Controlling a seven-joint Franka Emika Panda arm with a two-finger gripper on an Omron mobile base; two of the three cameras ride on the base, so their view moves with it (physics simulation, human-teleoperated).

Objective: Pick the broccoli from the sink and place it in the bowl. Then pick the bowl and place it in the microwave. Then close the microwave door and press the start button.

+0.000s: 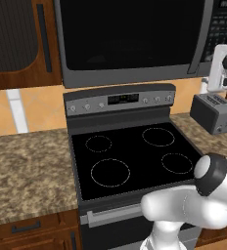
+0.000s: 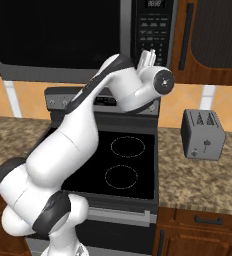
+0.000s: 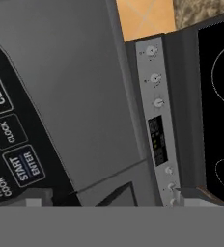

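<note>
Tool (image 2: 149, 56) open, close before the shut microwave's (image 1: 130, 39) keypad (image 2: 152, 30) edge.

Arm (image 2: 78, 145) is rising from its base at the bottom of the frame, bending at the elbow and reaching up toward the microwave (image 2: 63, 35). Wrist is sitting level with the lower part of the microwave's keypad column (image 2: 153, 30). Gripper (image 2: 149, 56) is pointing into that keypad, right up close, with pale fingers (image 2: 147, 58) showing against it. Jaws are standing wide apart, gripping nothing. Hand is rolled sideways, so the microwave's keypad labels are reading tilted in the hand view.
</note>
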